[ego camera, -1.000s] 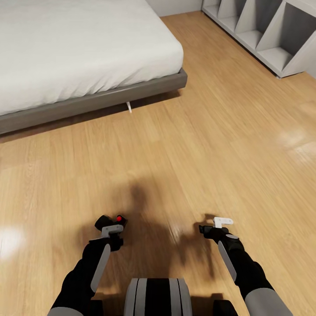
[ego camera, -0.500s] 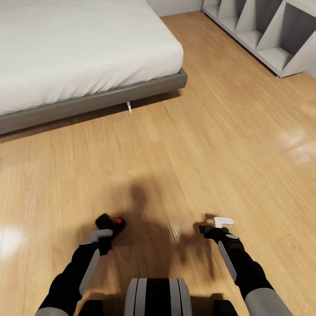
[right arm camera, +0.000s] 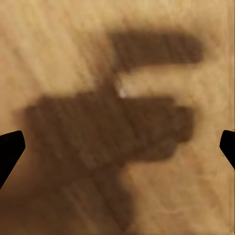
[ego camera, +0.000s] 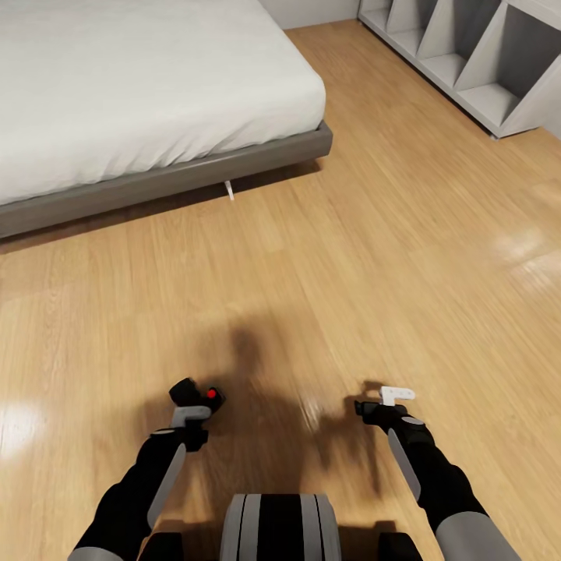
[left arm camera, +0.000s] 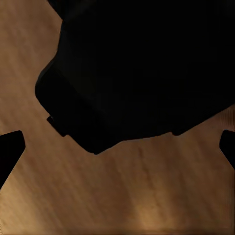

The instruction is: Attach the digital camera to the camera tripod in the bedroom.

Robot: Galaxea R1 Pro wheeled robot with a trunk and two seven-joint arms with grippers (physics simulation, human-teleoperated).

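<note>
I am reading the head view first: my left gripper (ego camera: 196, 399) is at the digital camera (ego camera: 204, 396) low in front of the base, fingers wide open, not closed on its black body, red spot facing up. In the left wrist view the digital camera (left arm camera: 142, 68) is sitting as a large dark mass between the finger tips, with wood plank floor (left arm camera: 122, 196) behind it, but the tips are standing far apart and there is no grasp yet.

My right gripper (ego camera: 372, 407) is hanging over the floor (ego camera: 374, 257) holding nothing. The right wrist view is showing the two finger tips far apart at the frame edges, with bare planks and the arm's shadow between them, so I am logging those fingers as released.

Surroundings: the grey-framed bed (ego camera: 156, 175) is lying ahead to the left, and a grey open shelf unit (ego camera: 483, 62) is standing at the far right.

Progress, as judged: pickup is not done yet and I am standing in the bedroom. Remaining: I am yet to grasp the camera, then I am looking for the tripod, which is outside these frames. After that I am facing the approach, lining the camera base over the tripod head, and seating it.
</note>
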